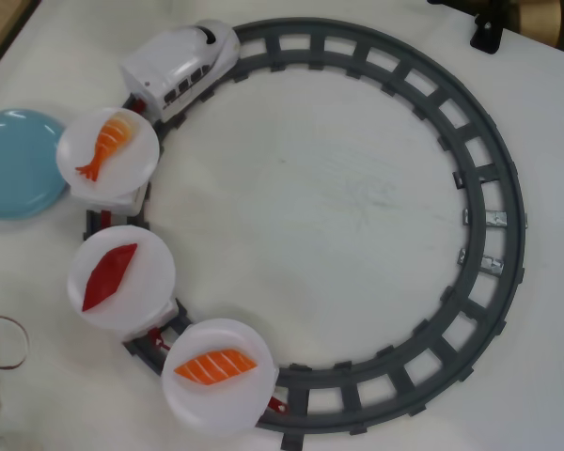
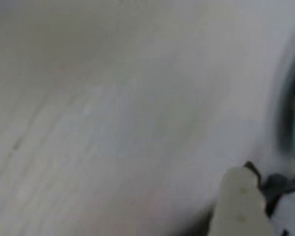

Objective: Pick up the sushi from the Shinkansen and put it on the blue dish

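Looking down from the overhead view, we find the sushi [image 1: 216, 365], a small flat orange salmon slice with thin white stripes, lying on the round white plate [image 1: 220, 406] of the last car, at the bottom of the picture. Ahead of it on the next white plate [image 1: 122, 281] lies a plain dark red piece [image 1: 109, 276], and on the plate after that an orange-and-white shrimp with a tail [image 1: 104, 145]. Pulling these cars is the white toy Shinkansen [image 1: 180, 68] with black windows, its rounded nose towards the top, riding a grey plastic ring of track [image 1: 493, 209] on the white surface [image 1: 338, 197]. The round light blue glossy dish [image 1: 14, 164] sits at the left edge, partly tucked under the shrimp's plate. In the wrist view we see mostly blurred pale surface, with a pale finger [image 2: 241, 201] of the gripper at the lower right and a teal sliver at the right edge; we cannot tell whether the gripper is apart or together.
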